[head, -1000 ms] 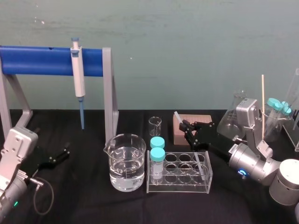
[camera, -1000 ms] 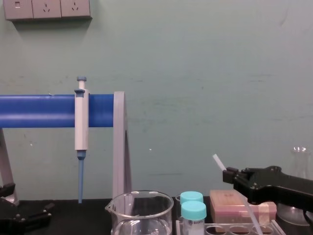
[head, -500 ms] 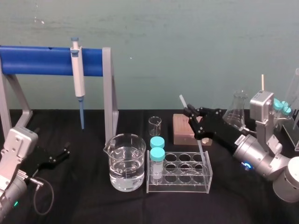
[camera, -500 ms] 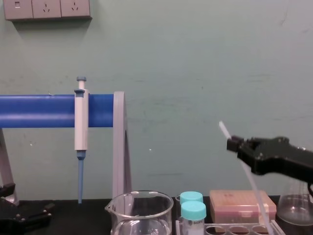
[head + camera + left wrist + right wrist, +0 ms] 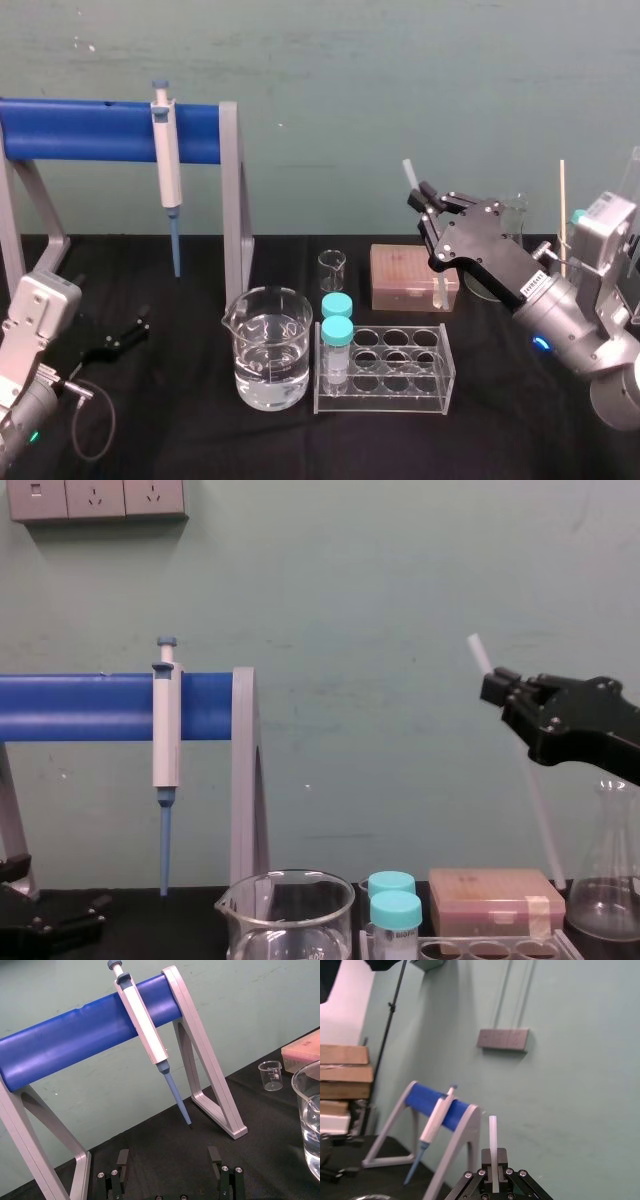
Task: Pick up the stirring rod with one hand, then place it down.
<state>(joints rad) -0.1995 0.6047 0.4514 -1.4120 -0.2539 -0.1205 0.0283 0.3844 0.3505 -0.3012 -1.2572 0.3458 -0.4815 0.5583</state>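
Clamping the stirring rod (image 5: 410, 174) near its upper end, the right end effector (image 5: 427, 197) hangs in the right half of the head view; its black, screw-studded fingers are closed and hide a short stretch of the thin, translucent white, slightly tilted rod. The rod's lower end hangs in front of the pinkish box (image 5: 400, 270), and whether it touches anything is hard to make out. The left end effector (image 5: 122, 336) rests at the lower left on the black desk (image 5: 180, 420) with its fingers spread, partly cut off by the left wrist view's bottom edge.
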